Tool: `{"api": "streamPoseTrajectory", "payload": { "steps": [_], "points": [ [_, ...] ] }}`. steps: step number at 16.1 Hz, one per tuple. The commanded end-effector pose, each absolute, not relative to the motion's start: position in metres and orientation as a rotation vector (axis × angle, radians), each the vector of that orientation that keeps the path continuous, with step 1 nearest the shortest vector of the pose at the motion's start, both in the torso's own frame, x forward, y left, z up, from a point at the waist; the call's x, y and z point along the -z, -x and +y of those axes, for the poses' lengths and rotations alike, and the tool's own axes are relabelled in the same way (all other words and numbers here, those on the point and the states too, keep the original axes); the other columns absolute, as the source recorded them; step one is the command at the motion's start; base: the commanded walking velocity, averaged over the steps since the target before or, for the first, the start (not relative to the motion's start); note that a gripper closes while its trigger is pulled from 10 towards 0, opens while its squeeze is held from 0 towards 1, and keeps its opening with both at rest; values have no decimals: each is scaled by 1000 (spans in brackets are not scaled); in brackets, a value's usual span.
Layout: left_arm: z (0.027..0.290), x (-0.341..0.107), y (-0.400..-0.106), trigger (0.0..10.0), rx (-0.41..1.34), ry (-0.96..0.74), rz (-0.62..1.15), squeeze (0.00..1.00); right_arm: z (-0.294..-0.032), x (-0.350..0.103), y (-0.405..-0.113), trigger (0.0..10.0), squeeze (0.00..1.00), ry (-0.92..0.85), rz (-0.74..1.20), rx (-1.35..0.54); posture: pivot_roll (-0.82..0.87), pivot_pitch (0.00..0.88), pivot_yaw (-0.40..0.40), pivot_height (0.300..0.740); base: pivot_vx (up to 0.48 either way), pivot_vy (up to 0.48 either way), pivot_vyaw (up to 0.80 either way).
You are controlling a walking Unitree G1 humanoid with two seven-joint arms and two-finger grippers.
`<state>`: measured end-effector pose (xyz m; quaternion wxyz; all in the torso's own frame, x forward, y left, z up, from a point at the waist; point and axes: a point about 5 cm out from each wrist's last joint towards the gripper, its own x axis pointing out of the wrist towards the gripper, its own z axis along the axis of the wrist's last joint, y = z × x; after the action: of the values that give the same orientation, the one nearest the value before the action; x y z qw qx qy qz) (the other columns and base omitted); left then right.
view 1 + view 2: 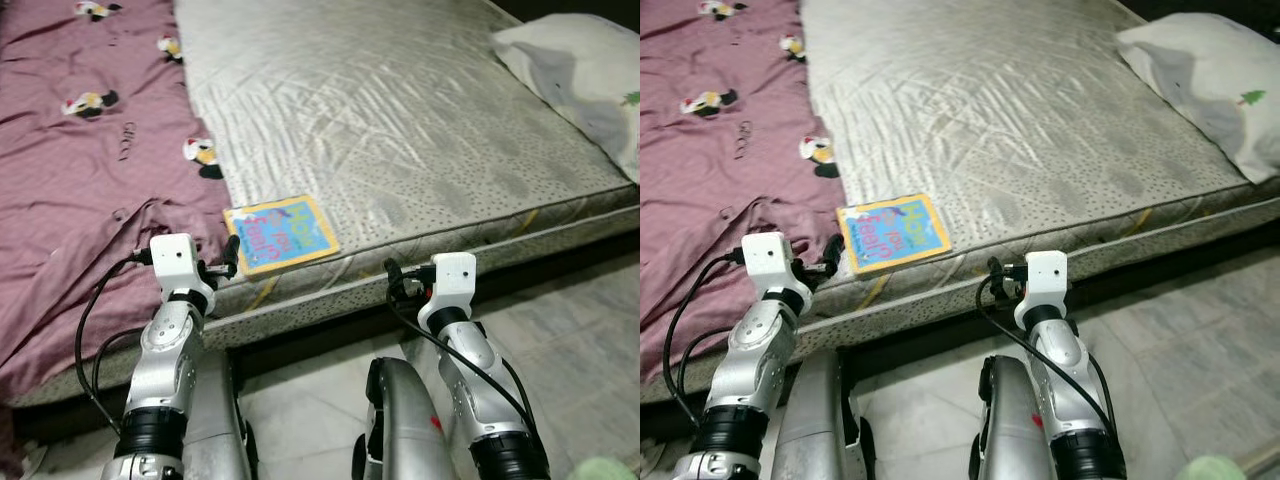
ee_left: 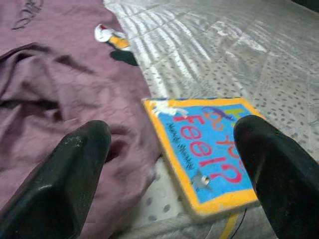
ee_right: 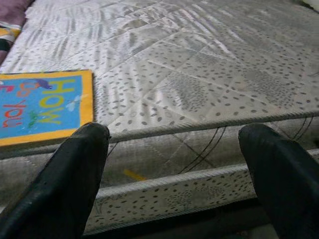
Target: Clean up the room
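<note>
Both pincers, left pincer (image 2: 169, 164) and right pincer (image 3: 179, 169), are hovering spread wide at the mattress (image 1: 400, 130) near edge, probably lining up the book (image 1: 280, 233) lying there.

Head cameras look down over the mattress (image 1: 400, 120) edge; both wrist cameras sit low and close, facing across it, sharing the book (image 2: 209, 149) near its edge.

book (image 1: 281, 234): blue cover, yellow border, red lettering
sheet (image 1: 80, 170): mauve — bird print
mattress (image 1: 400, 120): silver-grey — speckled, quilted
pillow (image 1: 585, 70): white
</note>
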<state>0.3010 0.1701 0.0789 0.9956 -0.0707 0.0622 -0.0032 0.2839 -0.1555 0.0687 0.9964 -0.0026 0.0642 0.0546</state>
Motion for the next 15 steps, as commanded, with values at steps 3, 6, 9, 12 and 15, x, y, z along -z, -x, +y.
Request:
{"api": "streamPoseTrajectory", "payload": {
  "steps": [3,6,9,12,15],
  "points": [
    [167,-80,-302,10000,19,138,121,0,-156,-70,-286,10000,0,16,132,-111,-49,107,-31,538,90,0,0],
    [166,-79,-302,10000,20,134,124,0,-155,-70,-286,10000,0,19,133,-115,-47,105,-32,538,0,0,0],
    [167,-79,-303,10000,30,128,118,0,-155,-69,-286,10000,0,21,133,-115,-49,104,-30,538,342,0,0],
    [166,-79,-303,10000,34,137,121,0,-155,-69,-286,10000,0,21,134,-114,-49,105,-31,538,411,0,0],
    [166,-77,-302,10000,21,135,134,0,-155,-69,-286,10000,0,17,138,-113,-48,108,-31,538,227,0,0]
  ]
}}
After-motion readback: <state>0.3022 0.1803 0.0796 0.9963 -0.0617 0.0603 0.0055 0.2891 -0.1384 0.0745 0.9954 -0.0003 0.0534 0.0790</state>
